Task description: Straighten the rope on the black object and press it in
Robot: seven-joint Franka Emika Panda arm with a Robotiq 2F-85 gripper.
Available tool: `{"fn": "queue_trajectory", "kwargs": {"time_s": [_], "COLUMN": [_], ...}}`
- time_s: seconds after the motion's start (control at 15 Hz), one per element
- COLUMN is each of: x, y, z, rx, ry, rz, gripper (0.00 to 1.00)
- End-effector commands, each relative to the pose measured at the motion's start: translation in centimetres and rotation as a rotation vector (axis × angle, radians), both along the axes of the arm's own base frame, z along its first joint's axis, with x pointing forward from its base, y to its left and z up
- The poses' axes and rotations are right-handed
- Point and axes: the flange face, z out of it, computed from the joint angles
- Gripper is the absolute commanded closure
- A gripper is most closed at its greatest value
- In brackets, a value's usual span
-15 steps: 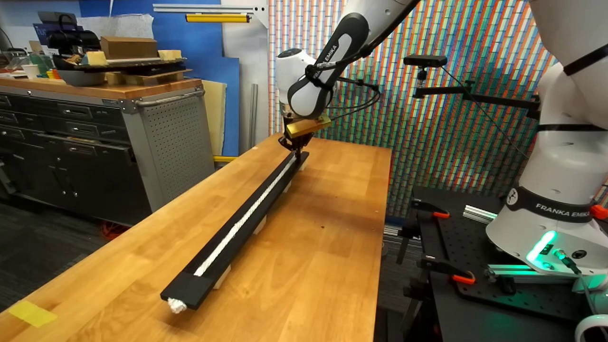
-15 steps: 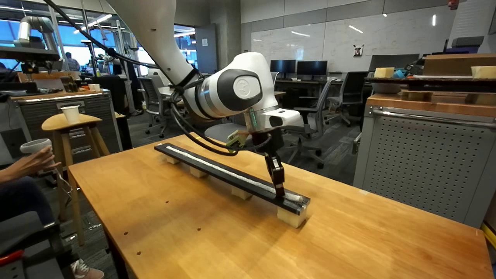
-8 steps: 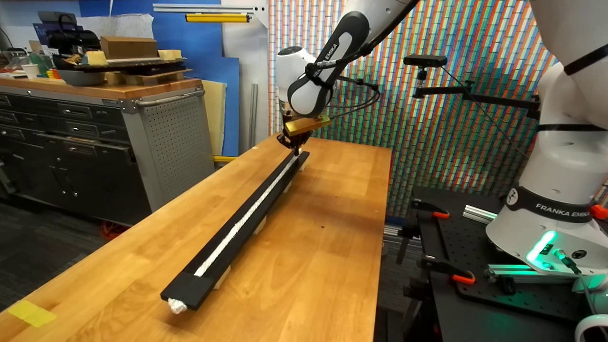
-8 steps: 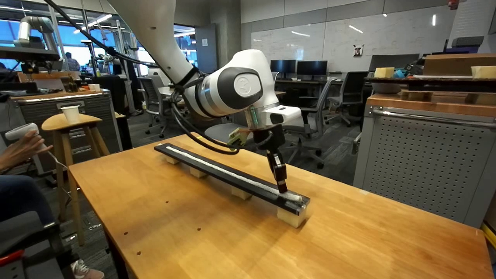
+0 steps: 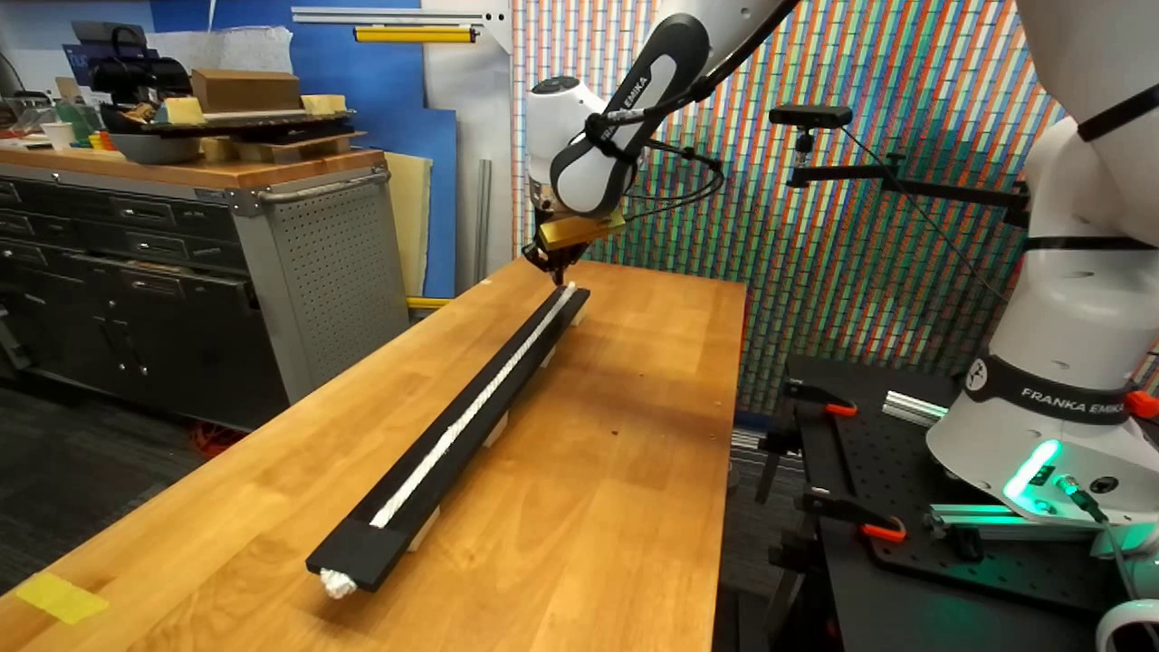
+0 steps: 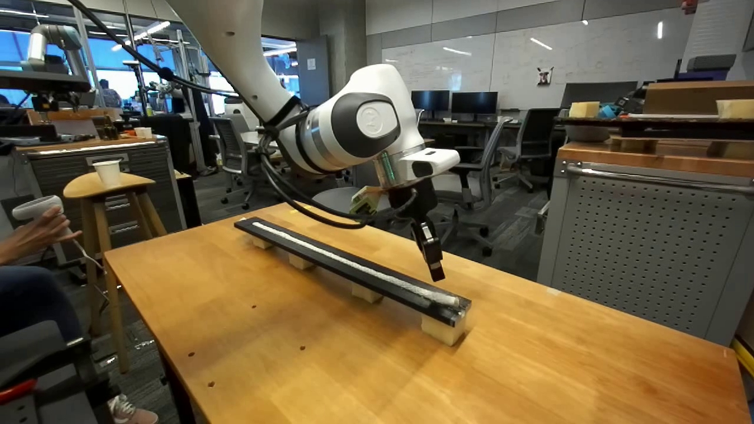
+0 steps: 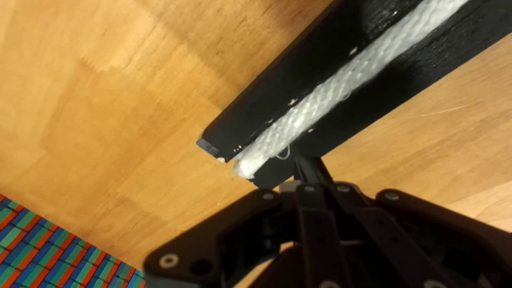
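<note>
The black rail (image 5: 426,471) is a long grooved bar raised on small blocks above the wooden table; it also shows in an exterior view (image 6: 330,263) and the wrist view (image 7: 276,90). The white rope (image 5: 480,398) lies straight along its groove, also seen in an exterior view (image 6: 365,268). In the wrist view, the rope (image 7: 320,102) reaches the rail's open end, with a small loose thread there. A rope tuft sticks out below the opposite end. My gripper (image 6: 437,278) is shut and empty, above and beside the rail near its open end; it also shows in the wrist view (image 7: 310,162).
Pale blocks (image 6: 443,330) hold the rail up off the table (image 6: 265,353). A grey cabinet (image 6: 642,247) stands beyond the table. A seated person's hand (image 6: 41,232) holds a white controller at the side.
My gripper has lifted off the rope near the rail's end and shifted up and sideways, clear of the rail. The rope end it covered now shows. The rail has not moved.
</note>
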Motion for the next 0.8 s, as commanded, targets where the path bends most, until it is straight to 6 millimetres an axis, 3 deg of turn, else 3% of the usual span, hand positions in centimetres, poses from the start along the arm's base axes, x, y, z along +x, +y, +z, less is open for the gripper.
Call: {"fn": "queue_trajectory", "kwargs": {"time_s": [0.0, 0.53, 0.73], "x": [-0.2, -0.3, -0.1], "y": [0.0, 0.1, -0.1], "z": [0.0, -4.1, -4.2], "rx": [-0.014, 0.047, 0.055], "ry": [-0.004, 0.069, 0.073], "rz": [-0.005, -0.007, -0.012], "gripper": [1.00, 1.00, 1.00]}}
